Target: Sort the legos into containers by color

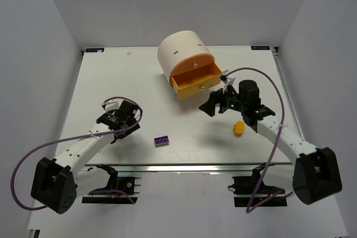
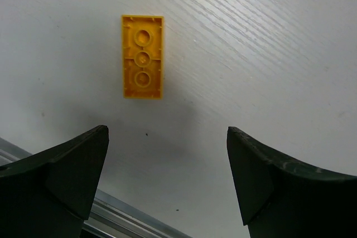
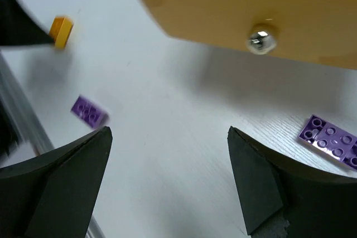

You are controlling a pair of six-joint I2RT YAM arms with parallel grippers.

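Yellow lego (image 2: 143, 57), hollow underside up, lies flat on the white worktop (image 1: 111, 82) just ahead of the left hand (image 2: 167, 136), nearer its left finger than its right and touching neither. That hand is released, its fingers spread wide with only bare worktop between them.

A purple lego (image 3: 332, 140) lies studs up right beside the right hand's (image 3: 168, 135) right finger, partly cut off by the edge of the wrist view. A second purple lego (image 3: 89, 110) sits well off on that hand's left side, alone on the open worktop between the two arms. An orange lego (image 1: 239, 128) rests behind the right hand, close beside its forearm.

The right hand is also released, fingers wide apart and holding nothing. Straight ahead of it stands the yellow drawer (image 3: 195, 15), pulled out of the cream cabinet (image 1: 184, 51), its small metal knob (image 3: 260, 38) facing the hand.
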